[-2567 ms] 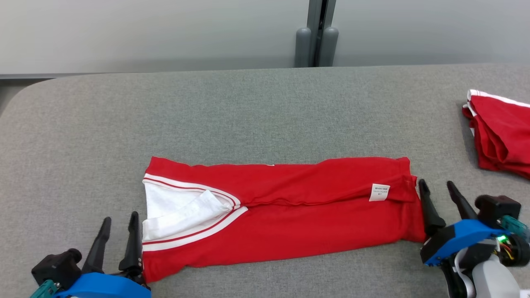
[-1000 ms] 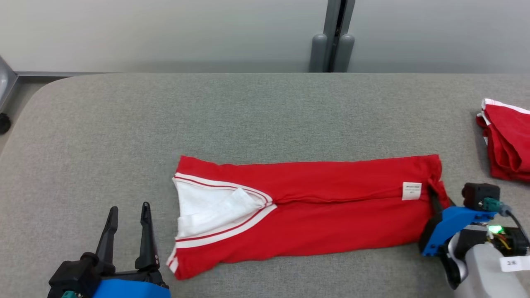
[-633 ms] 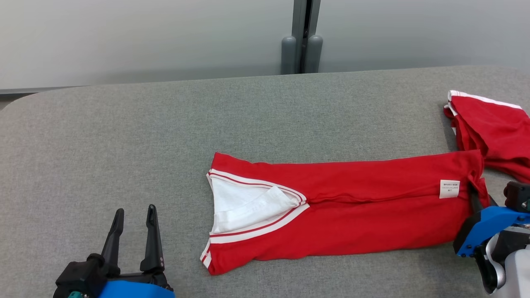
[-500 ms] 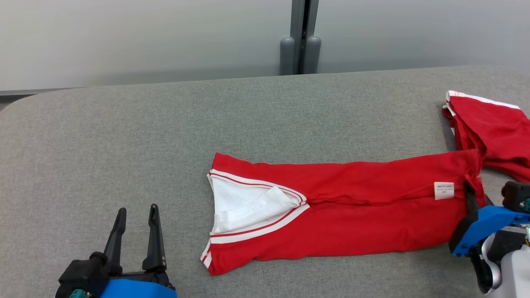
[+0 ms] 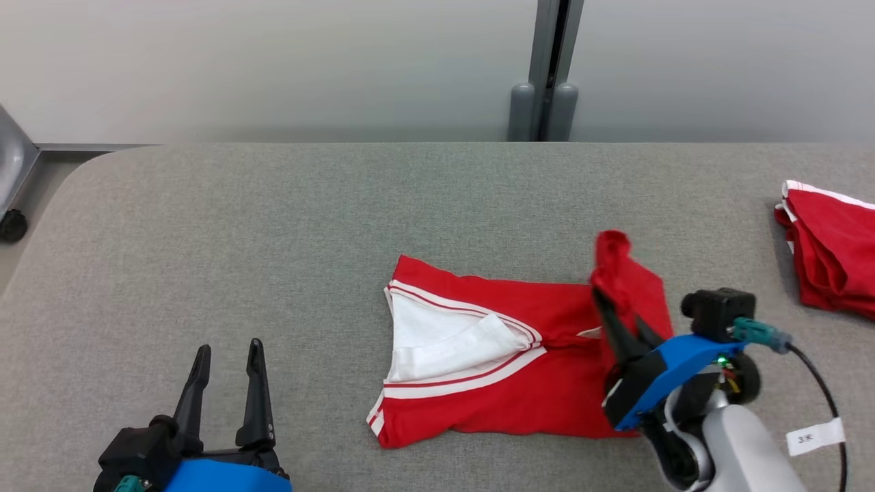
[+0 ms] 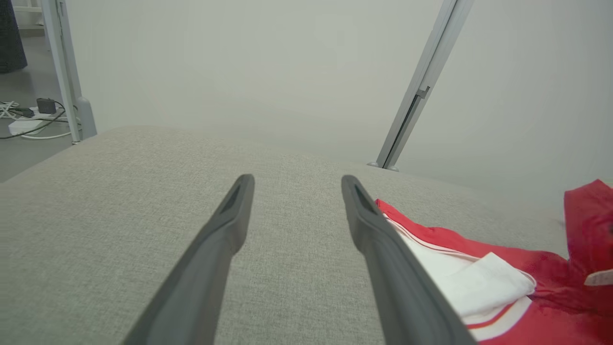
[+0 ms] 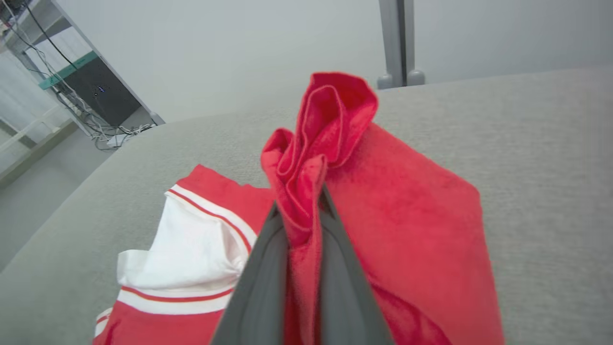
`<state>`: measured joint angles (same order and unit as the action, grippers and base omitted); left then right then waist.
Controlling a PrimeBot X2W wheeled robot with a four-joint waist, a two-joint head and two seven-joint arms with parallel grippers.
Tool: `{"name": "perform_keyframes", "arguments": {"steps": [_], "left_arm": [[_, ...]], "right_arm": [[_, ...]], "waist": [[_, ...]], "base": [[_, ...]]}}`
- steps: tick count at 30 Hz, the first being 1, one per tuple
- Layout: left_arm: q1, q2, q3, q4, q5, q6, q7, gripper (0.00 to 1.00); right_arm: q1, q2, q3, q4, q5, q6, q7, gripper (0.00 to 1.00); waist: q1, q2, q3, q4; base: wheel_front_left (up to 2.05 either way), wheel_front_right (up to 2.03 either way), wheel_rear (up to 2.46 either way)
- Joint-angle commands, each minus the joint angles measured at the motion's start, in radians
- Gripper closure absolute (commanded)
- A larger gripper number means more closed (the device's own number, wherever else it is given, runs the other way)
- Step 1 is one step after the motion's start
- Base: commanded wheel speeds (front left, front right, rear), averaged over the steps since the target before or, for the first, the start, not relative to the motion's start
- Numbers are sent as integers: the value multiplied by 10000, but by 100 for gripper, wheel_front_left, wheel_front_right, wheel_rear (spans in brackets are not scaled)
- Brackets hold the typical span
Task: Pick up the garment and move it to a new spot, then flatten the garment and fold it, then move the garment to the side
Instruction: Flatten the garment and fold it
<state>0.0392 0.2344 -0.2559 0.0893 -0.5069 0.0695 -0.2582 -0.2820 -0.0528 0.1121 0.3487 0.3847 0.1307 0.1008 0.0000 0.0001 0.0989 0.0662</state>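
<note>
Robotics test room. A large table covered in grey fabric stands against plain pale wall panels joined by a grey metal post. Loose cables and a power strip lie on the bare floor, and a dark equipment box sits among more wiring.

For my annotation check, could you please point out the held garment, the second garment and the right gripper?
held garment (image 5: 492, 403), head view, flat red panel.
second garment (image 5: 830, 253), head view, top layer.
right gripper (image 7: 300, 211), right wrist view, between its fingertips, shut on cloth.
</note>
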Motion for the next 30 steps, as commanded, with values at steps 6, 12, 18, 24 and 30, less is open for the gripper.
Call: {"name": "perform_keyframes", "arguments": {"steps": [6,12,18,24,30], "left_arm": [[-165,29,-6,-14,-48,-14,-5,0],[-258,-19,-108,39,-50,-59,7,0],[-293,-102,-192,98,-39,-34,-9,0],[-470,-187,-283,321,-51,-174,-34,0],[-572,-268,-324,510,-7,-248,-47,0]], "right_arm": [[-574,14,2171,462,1746,1,-514,100],[-1581,10,3606,1666,2638,1,-1146,100],[-2498,14,4741,2928,3853,1,-1505,100],[-3348,14,5894,4135,4995,1,-1881,100],[-4088,21,7124,4984,6056,1,-2212,0]], "waist": [[0,-1,25,351],[0,-1,40,730],[0,-1,106,1013],[0,-1,133,1263],[0,-1,141,1437]], "base": [[0,0,0],[0,0,0],[0,0,0],[0,0,0],[0,0,0]]}}
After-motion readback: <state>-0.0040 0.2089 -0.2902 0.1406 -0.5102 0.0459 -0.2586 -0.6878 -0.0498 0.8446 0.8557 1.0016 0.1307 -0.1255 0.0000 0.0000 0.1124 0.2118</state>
